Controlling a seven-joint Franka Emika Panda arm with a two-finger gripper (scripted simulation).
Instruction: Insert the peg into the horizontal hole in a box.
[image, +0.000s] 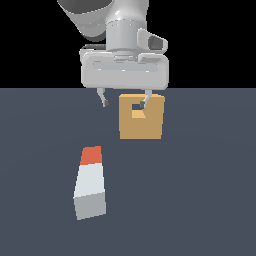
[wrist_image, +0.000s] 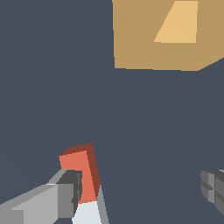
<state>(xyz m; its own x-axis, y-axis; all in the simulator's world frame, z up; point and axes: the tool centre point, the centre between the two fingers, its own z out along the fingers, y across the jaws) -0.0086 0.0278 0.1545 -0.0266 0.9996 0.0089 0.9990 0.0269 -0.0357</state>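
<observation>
The peg lies flat on the dark floor, its orange-red end pointing toward the box. The tan box stands farther back, with its square hole facing the exterior view. My gripper hangs open above the floor, its fingertips level with the box's upper part and nothing between them. In the wrist view one finger overlaps the peg's orange end, and the other finger is far to the side. The box and its hole show beyond.
A flat dark blue-grey floor surrounds the peg and the box. No other objects show.
</observation>
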